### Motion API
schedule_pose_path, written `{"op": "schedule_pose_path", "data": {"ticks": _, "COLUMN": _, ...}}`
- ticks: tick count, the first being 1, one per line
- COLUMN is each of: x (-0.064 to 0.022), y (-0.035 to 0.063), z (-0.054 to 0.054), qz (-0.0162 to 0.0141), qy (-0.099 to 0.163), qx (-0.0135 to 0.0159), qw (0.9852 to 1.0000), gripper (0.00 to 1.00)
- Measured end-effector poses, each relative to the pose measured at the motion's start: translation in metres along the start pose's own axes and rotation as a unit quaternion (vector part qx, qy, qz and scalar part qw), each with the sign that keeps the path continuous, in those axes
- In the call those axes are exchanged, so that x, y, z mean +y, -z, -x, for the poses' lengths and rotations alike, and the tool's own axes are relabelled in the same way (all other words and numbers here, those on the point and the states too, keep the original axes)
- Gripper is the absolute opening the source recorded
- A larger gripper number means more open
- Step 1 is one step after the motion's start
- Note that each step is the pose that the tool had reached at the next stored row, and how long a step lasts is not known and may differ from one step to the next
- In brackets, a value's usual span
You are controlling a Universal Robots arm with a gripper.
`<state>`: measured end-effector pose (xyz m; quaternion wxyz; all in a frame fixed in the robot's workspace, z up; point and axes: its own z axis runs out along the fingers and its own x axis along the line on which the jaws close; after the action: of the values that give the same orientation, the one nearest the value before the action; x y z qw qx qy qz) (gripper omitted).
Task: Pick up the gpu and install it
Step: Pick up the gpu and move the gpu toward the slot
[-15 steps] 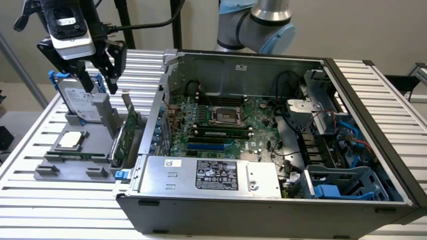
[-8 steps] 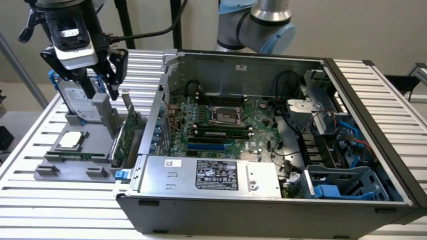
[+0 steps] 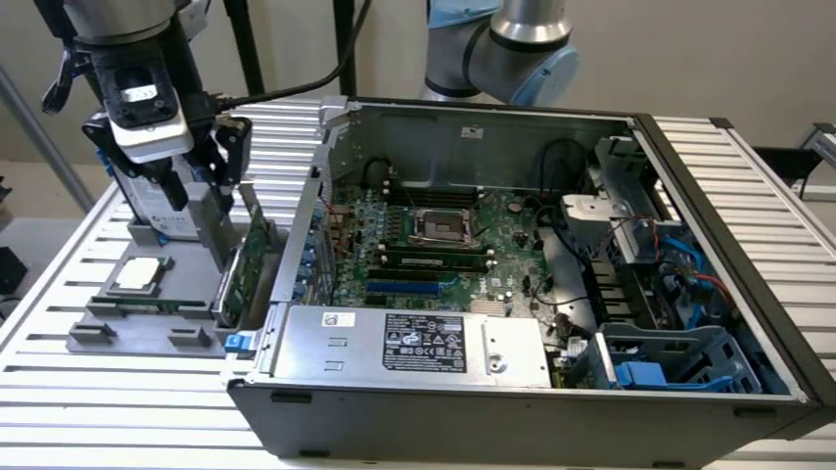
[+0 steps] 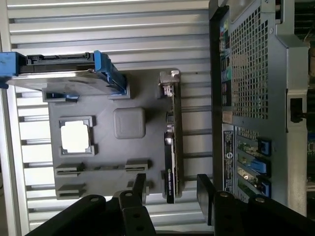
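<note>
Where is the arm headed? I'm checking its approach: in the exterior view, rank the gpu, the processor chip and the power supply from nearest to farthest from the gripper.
From the gripper:
1. gpu, on edge in the gray tray, just below it.
2. processor chip, flat on the tray, exterior view's left.
3. power supply, inside the case, exterior view's right.

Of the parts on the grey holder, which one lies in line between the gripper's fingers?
The gpu, standing on edge nearest the computer case; the hard drive and processor sit off to the side.
</note>
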<state>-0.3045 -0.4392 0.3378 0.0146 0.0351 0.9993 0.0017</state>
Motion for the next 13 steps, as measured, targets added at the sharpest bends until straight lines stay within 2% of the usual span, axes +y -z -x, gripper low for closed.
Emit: {"op": "schedule_pose_path", "data": {"ticks": 13, "x": -0.0025, "y": -0.0239, "z": 0.007, "qz": -0.0001, "qy": 0.0, "qx": 0.0, "qw": 1.0, "gripper": 0.54}}
